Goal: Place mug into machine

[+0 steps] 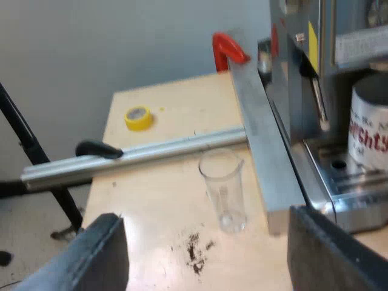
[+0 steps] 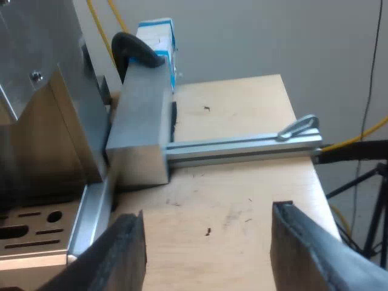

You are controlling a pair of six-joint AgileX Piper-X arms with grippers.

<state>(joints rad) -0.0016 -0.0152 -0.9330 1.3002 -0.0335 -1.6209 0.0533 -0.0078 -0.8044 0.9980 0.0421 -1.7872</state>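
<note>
A white mug (image 1: 371, 130) with red lettering and a dark rim stands upright on the slotted steel drip tray (image 1: 342, 182) of the espresso machine (image 1: 291, 73), close to the thin steam wand (image 1: 317, 100), so by the look of it the cup is already in its place. The left claw (image 1: 205, 242) hangs over the pale wooden counter (image 1: 176, 103), its two black fingers wide apart and holding nothing. The right claw (image 2: 206, 242) is likewise spread and empty over bare wood at the tray's other side. The mug appears to be glazed ceramic: stiff, fairly heavy, smooth enough to slip and likely to chip if knocked against metal. Its handle cannot be made out, so a hold across the round wall just under the rim looks the safest. Between the left claw and the machine stands a clear measuring glass (image 1: 223, 188), thin-walled with a pouring lip and probably easy to tip. A scatter of dark coffee grounds (image 1: 195, 248) lies just beside its base. A ribbed aluminium rail (image 1: 139, 155) crosses the counter, with a roll of yellow tape (image 1: 138, 117) beyond it and a red clamp (image 1: 227, 50) at the far edge
</note>
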